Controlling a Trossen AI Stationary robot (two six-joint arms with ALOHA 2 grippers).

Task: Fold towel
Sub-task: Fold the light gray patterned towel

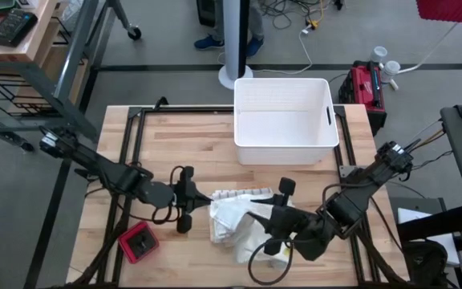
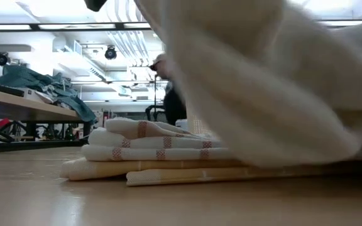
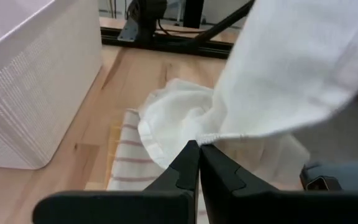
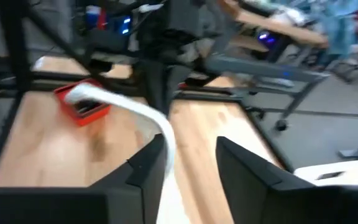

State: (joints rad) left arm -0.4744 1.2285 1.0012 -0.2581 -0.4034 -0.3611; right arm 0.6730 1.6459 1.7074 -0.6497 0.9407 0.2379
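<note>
A white towel (image 1: 233, 221) lies bunched near the table's front edge, partly over a folded red-striped towel (image 1: 243, 194). In the low view its cloth (image 2: 263, 81) hangs in front of the striped stack (image 2: 149, 154). My left gripper (image 1: 203, 201) comes from the left and is shut on the towel's edge (image 3: 229, 135). My right gripper (image 1: 257, 218) stands at the towel's right side with its fingers apart (image 4: 191, 155). A white strip of towel (image 4: 123, 106) runs beside one of its fingers. My left gripper pinches the towel's hemmed edge (image 3: 211, 138) between its two fingertips, coming nearly level from the table's left. From the pinch the cloth rises away, lifted off the table, while the rest sags onto the striped towel. My right gripper has the white strip lying along the inner side of one finger (image 4: 157, 163); I cannot tell whether it touches.
A white plastic bin (image 1: 283, 120) stands at the table's far side, close behind the towels. A small red box (image 1: 139, 242) sits near the front left corner. Bare wood lies between the left arm and the bin.
</note>
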